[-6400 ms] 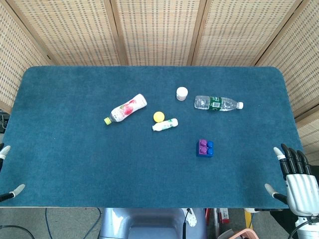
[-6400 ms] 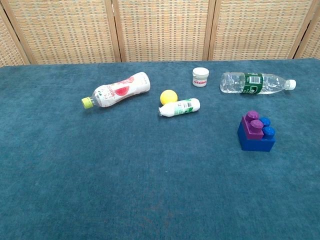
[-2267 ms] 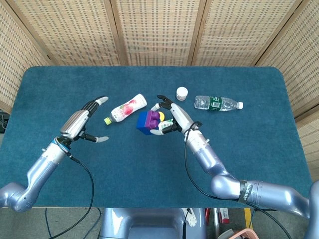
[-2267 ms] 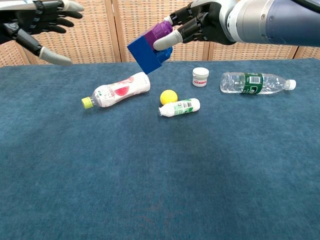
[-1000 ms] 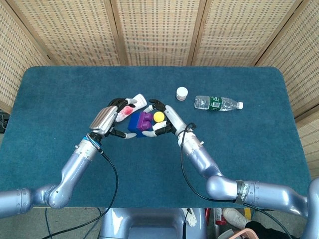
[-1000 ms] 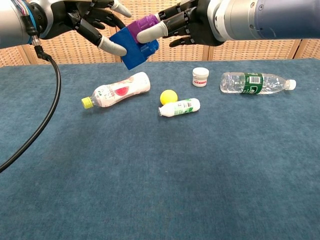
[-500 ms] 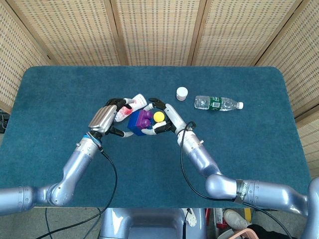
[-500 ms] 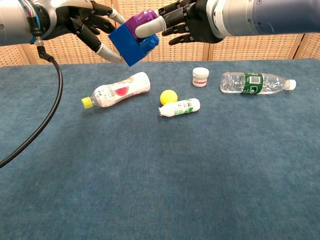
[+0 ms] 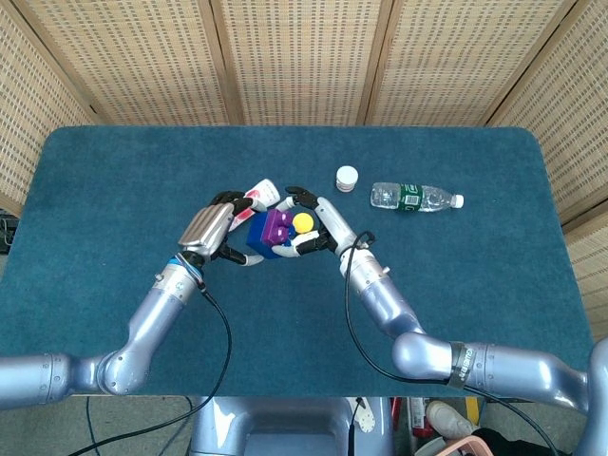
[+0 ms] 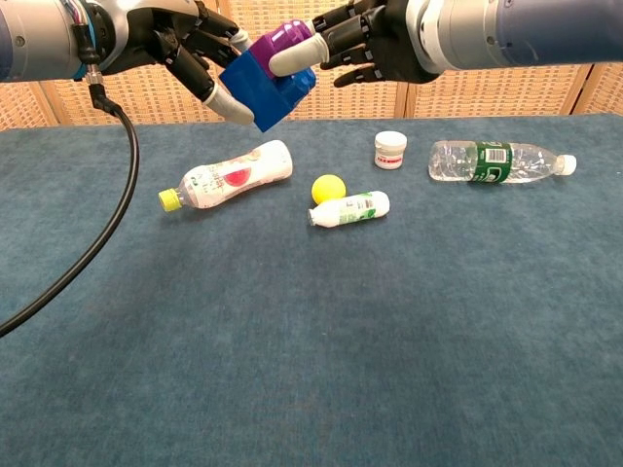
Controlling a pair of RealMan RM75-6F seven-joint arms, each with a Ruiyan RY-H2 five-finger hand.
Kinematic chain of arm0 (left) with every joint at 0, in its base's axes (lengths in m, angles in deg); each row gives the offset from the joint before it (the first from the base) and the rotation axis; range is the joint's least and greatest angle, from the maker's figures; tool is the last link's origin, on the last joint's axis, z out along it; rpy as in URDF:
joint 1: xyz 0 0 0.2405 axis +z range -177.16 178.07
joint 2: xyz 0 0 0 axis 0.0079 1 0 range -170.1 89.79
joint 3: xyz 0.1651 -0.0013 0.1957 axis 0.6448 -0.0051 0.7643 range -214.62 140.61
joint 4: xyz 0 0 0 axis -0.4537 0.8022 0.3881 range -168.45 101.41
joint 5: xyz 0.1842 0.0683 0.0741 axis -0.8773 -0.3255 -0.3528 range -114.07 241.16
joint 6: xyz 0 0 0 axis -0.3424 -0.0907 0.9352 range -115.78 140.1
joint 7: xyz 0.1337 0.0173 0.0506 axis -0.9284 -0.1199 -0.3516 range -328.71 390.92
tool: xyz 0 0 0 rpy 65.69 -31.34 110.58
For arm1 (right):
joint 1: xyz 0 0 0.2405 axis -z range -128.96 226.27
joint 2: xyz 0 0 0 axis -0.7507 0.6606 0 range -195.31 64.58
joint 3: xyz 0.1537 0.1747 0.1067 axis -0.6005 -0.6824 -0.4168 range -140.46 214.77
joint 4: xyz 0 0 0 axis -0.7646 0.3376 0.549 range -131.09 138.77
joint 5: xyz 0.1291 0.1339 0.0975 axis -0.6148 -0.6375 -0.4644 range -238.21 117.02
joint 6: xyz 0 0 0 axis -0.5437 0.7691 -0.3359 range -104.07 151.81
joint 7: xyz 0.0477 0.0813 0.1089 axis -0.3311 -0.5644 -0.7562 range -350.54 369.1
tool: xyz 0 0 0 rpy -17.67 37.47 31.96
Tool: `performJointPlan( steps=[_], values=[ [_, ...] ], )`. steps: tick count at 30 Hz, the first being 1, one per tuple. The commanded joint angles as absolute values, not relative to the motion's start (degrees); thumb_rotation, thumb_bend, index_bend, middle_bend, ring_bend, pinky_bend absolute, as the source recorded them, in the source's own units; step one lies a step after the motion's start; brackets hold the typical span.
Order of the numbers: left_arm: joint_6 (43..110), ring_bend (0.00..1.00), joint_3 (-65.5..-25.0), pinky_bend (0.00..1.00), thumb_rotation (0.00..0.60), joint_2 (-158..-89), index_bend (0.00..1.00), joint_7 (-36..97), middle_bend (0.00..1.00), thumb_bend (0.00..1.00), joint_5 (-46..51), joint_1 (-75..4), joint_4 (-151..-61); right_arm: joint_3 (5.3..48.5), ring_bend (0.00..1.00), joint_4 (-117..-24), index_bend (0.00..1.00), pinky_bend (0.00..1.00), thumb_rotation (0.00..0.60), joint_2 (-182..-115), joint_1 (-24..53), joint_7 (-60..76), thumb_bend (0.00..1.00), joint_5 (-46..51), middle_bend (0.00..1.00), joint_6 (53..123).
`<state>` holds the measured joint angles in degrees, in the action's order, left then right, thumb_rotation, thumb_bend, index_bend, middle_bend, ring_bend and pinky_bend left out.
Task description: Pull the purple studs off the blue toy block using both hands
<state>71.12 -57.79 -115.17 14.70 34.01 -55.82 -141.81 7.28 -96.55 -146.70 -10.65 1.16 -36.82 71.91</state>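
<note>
The blue toy block [image 10: 261,90] [image 9: 259,241] is held in the air between both hands, above the table. Purple studs [image 10: 276,46] [image 9: 276,227] sit on its upper right side. My left hand [image 10: 185,49] [image 9: 215,231] grips the block's left side with fingers curled around it. My right hand [image 10: 365,44] [image 9: 316,226] holds the purple studs from the right, a pale fingertip laid across them, other fingers spread. The studs are still on the block.
On the blue table [image 10: 311,321] lie a pink-labelled bottle [image 10: 227,175], a yellow ball [image 10: 328,188], a small white bottle [image 10: 352,208], a white jar [image 10: 389,150] and a clear water bottle [image 10: 498,161]. A wicker screen [image 9: 304,57] stands behind.
My left hand has closed in on the block's left side and now grips it. The block has been lifted off the table and carried left. My right hand is on the purple studs.
</note>
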Motion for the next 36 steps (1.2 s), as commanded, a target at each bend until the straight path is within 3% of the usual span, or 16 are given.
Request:
performJointPlan(
  steps=[1, 14, 25, 36],
  values=[
    [71.20, 0.11, -57.82, 0.03, 0.600, -115.15, 0.29, 14.57, 0.30, 0.00, 34.65, -56.08, -141.90, 7.33, 0.00, -96.57, 0.66, 0.00, 0.600, -146.73, -10.63, 1.14, 0.30, -36.79, 0.09, 71.93],
    [73.63, 0.12, -57.82, 0.03, 0.600, -116.82, 0.50, 14.60, 0.42, 0.01, 34.18, -56.37, -141.10, 7.49, 0.00, -96.78, 0.67, 0.00, 0.600, -146.95, -10.76, 1.17, 0.30, -36.63, 0.09, 72.21],
    [74.14, 0.12, -56.30, 0.03, 0.600, -115.88, 0.54, 13.39, 0.45, 0.10, 32.88, -55.38, -140.25, 7.41, 0.00, -97.58, 0.67, 0.00, 0.600, -145.48, -9.93, 0.92, 0.30, -36.63, 0.09, 72.12],
    [69.31, 0.12, -52.21, 0.03, 0.600, -108.91, 0.54, 15.97, 0.45, 0.14, 29.41, -50.22, -136.25, 8.92, 0.00, -97.75, 0.68, 0.00, 0.600, -141.67, -6.48, -0.09, 0.30, -34.52, 0.09, 70.61]
  ],
)
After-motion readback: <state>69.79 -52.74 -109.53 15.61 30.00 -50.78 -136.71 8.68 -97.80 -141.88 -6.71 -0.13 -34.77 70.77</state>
